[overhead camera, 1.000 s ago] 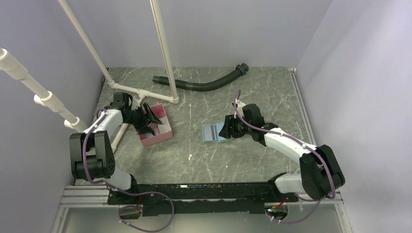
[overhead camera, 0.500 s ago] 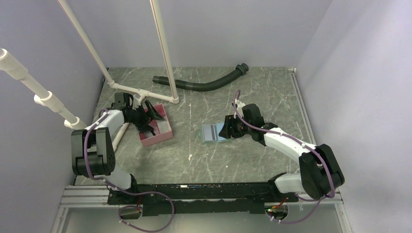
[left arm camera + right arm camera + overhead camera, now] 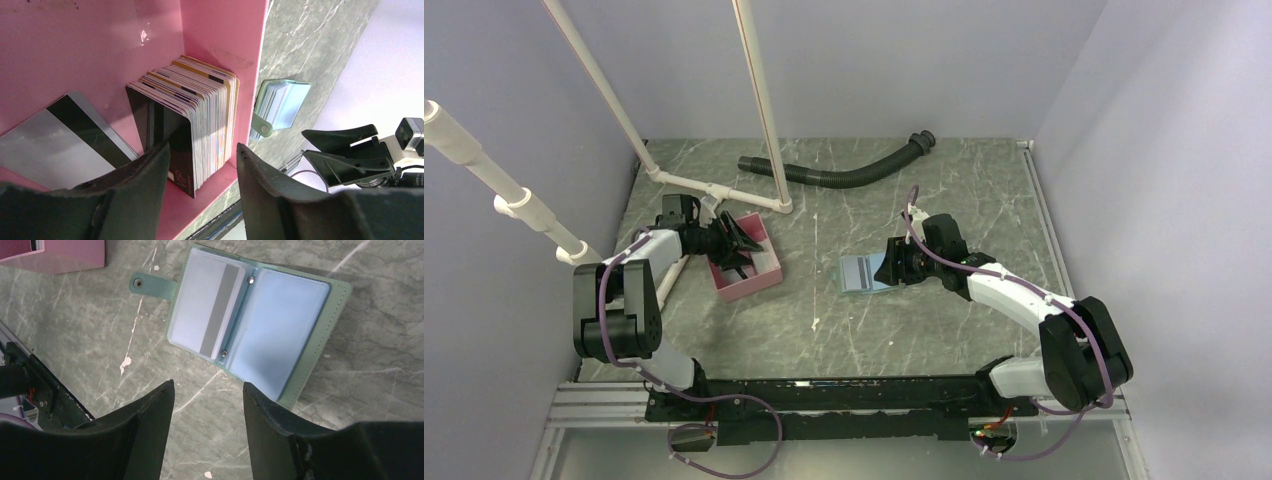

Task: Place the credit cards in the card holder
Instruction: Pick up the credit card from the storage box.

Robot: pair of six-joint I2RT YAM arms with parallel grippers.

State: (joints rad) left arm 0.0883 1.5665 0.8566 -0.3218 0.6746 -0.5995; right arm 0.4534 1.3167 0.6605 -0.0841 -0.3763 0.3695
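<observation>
The credit cards [image 3: 192,125] stand on edge as a thick stack in a corner of the pink box [image 3: 220,25]. One loose card [image 3: 75,135] with a black stripe lies flat beside them. My left gripper [image 3: 202,150] is inside the box [image 3: 759,285], open, with a finger on either side of the stack's near end and a gap on the right. The light-blue card holder [image 3: 280,325] lies spread open on the table, a striped card [image 3: 210,310] in its left pocket. My right gripper [image 3: 208,385] hangs open and empty just above its near edge [image 3: 892,265].
A black corrugated hose [image 3: 844,175] lies at the back of the table. A white pipe frame [image 3: 724,190] stands behind the pink box, next to the left arm. The holder's snap tab [image 3: 145,284] points toward the pink box [image 3: 65,260].
The left gripper's jaws widened, then narrowed around the card stack, and it shifted slightly within the box. The right arm and the holder stayed put.
</observation>
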